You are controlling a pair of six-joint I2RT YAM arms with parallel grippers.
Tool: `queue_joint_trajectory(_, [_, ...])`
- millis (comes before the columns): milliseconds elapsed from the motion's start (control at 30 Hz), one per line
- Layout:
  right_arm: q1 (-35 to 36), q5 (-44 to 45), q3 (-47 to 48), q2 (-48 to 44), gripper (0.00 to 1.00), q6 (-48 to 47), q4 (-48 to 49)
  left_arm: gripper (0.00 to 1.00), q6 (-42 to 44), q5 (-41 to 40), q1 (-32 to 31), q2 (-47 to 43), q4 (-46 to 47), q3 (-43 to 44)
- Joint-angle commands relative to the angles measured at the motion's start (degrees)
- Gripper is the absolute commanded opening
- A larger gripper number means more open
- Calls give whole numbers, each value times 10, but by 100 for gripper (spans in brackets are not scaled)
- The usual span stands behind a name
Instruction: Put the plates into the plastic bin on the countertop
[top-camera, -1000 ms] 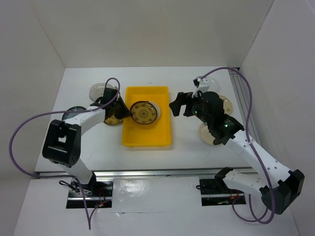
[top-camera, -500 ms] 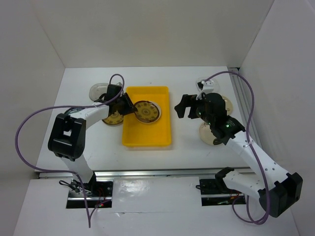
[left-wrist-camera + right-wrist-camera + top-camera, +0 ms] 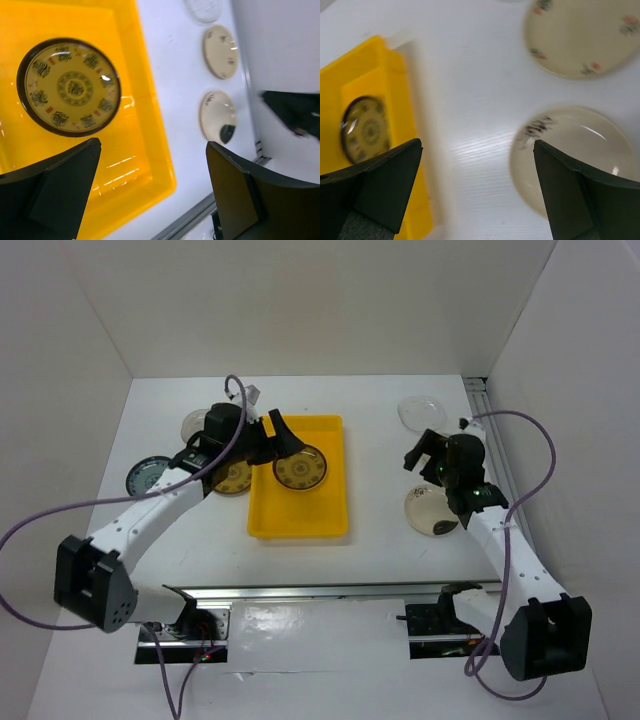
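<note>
The yellow plastic bin (image 3: 298, 508) (image 3: 150, 155) (image 3: 372, 70) sits mid-countertop with one brown-gold plate (image 3: 300, 468) (image 3: 69, 86) (image 3: 365, 131) lying flat in it. My left gripper (image 3: 278, 440) (image 3: 154, 144) hovers open above the bin's far part, holding nothing. My right gripper (image 3: 420, 452) (image 3: 477, 145) is open and empty over bare countertop, beside two cream plates (image 3: 575, 35) (image 3: 570, 155); the nearer one (image 3: 432, 512) (image 3: 218, 116) carries a dark mark. On the table left of the bin lie a second brown-gold plate (image 3: 232, 478), a white-grey plate (image 3: 196, 425) and a blue-patterned plate (image 3: 147, 476). A clear glass plate (image 3: 421, 412) is at the back right.
White walls close the countertop (image 3: 380, 510) on the left, back and right. A metal rail (image 3: 300, 590) runs along the near edge by the arm bases. Purple cables loop from both arms.
My left gripper opened and let go of the brown-gold plate, which now lies flat in the bin. My right arm swung right, away from the bin, to the cream plates.
</note>
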Motion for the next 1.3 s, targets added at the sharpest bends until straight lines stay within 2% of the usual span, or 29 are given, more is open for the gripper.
queue_joint_trajectory(0, [-76,33,-55,3,100,85,8,100,27,16,-6,-72,-33,-11])
queue_joint_trajectory(233, [-144,55,-121,-28,100,112,-29,100,39,9,-6,-183,-148,-56])
queue_joint_trajectory(367, [-157,50,-149,-28,100,122,-43,100,33,-23,-6,-243,-161,-86])
queue_joint_trajectory(633, [-157,83,-177,-34,100,141,-74,100,56,-4,-6,-250,-196,-75])
queue_joint_trajectory(833, [-157,46,-212,-21,98,148,-49,100,56,8,-6,-250,-189,-85])
queue_joint_trajectory(1100, [-157,32,-239,21,86,153,-5,100,51,8,-6,-255,-189,-85])
queue_joint_trajectory(1133, [-157,32,-244,26,78,153,0,100,51,3,-6,-255,-195,-85])
queue_joint_trajectory(1233, [-157,32,-244,26,65,153,6,100,51,-3,-6,-255,-195,-85])
queue_joint_trajectory(1267, [-157,32,-244,26,54,153,6,100,51,-8,-6,-255,-200,-85])
